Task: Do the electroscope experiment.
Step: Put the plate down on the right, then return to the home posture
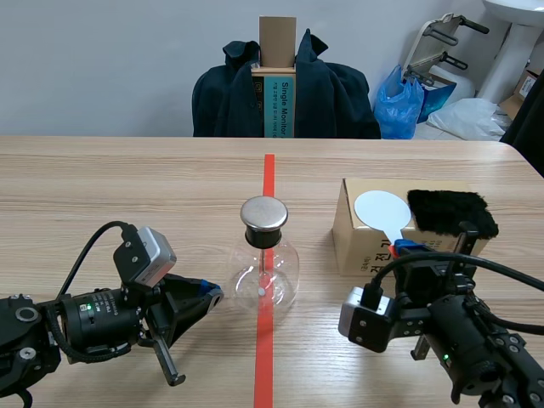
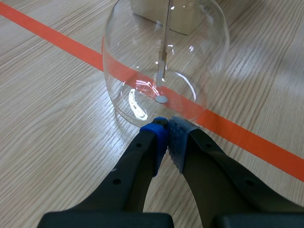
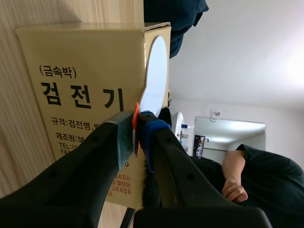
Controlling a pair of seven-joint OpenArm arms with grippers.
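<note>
My right gripper [image 3: 137, 122] is clamped on the thin orange handle [image 3: 136, 138] of the white paddle [image 1: 381, 209]. Its pads are pressed to either face of the handle. From the grip, the paddle's disc lies at 11 o'clock on top of the cardboard box [image 1: 355, 248], and the black fur [image 1: 452, 212] sits at 1 o'clock on the same box. That arm comes in low from 5 o'clock, and I judge the wrist is rolled onto its side.

My left gripper [image 2: 166, 124] is closed on nothing, fingertips together, right at the base of the glass electroscope flask [image 1: 265, 270]. It may be touching the glass, but I can't tell. The flask stands on the tape line at 9 o'clock from the box, its metal cap [image 1: 263, 214] on top. The left arm lies low, pointing towards 3 o'clock.

I read this as the paddle put-down. Next I'd need a clean release onto the box, then a retreat without knocking the flask.
</note>
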